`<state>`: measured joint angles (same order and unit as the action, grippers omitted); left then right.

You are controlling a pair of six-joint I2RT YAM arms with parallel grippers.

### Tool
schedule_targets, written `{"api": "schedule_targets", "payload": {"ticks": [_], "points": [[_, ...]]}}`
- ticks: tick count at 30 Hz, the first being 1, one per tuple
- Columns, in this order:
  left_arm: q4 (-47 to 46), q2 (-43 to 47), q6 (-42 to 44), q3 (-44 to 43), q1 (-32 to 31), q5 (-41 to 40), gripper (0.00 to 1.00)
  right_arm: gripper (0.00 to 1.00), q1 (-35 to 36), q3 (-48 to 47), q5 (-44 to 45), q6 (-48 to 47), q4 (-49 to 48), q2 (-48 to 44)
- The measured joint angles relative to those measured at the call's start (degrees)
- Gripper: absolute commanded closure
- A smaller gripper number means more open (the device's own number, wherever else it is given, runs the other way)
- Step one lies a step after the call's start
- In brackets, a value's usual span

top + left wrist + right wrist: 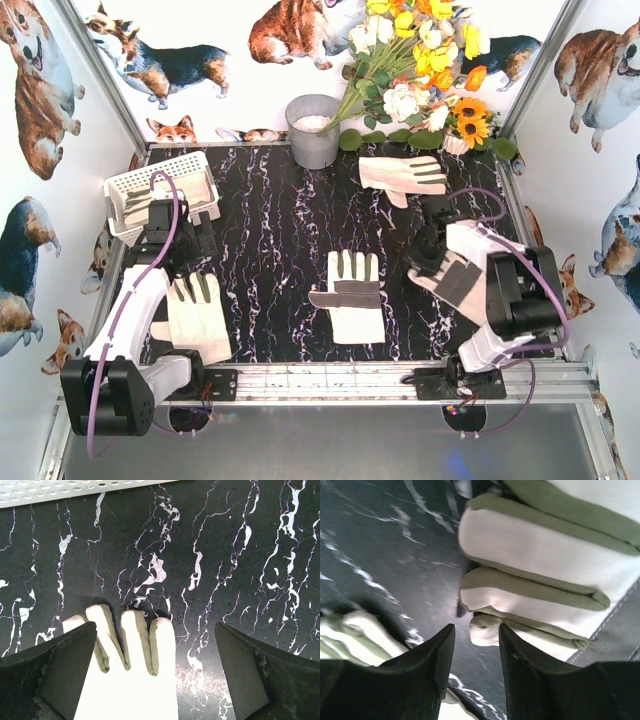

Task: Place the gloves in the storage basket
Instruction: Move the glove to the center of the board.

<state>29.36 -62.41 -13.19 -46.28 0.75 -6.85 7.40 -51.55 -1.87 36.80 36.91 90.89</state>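
The white lattice storage basket [197, 172] stands at the far left; a glove [135, 203] seems to lie in it. Its rim shows at the top of the left wrist view [75, 487]. Three more gloves lie on the black marble table: one under my left arm [200, 315], one in the middle [350, 295], one at the back, right [400, 175] of centre. Another glove [460, 282] lies under my right arm. My left gripper [155, 670] is open wide over the fingertips of a glove [130, 675]. My right gripper [476, 635] is open narrowly, and a glove fingertip [482, 630] rests at its mouth against one finger.
A grey metal bucket [313, 130] stands at the back centre, with a bunch of artificial flowers [420, 70] to its right. Walls with dog prints close in the table on three sides. More cream glove fabric [345, 635] shows at the lower left of the right wrist view.
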Motion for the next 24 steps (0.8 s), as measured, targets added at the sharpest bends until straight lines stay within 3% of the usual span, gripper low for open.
{"api": "schedule_targets", "payload": {"ticks": [15,21,24], "points": [[0.00,0.00,0.00,0.00,0.09,-0.59,0.02,0.59,2.62,-17.73,-5.18,0.76,-13.07,16.83],[0.02,0.22,0.00,0.00,0.09,-1.18,0.02,0.54,1.92,-18.71,-6.32,-2.29,-13.40,16.59],[0.00,0.46,0.00,0.00,0.09,-1.36,0.02,0.49,-0.85,-15.17,-8.15,-3.61,-13.20,12.09]]}}
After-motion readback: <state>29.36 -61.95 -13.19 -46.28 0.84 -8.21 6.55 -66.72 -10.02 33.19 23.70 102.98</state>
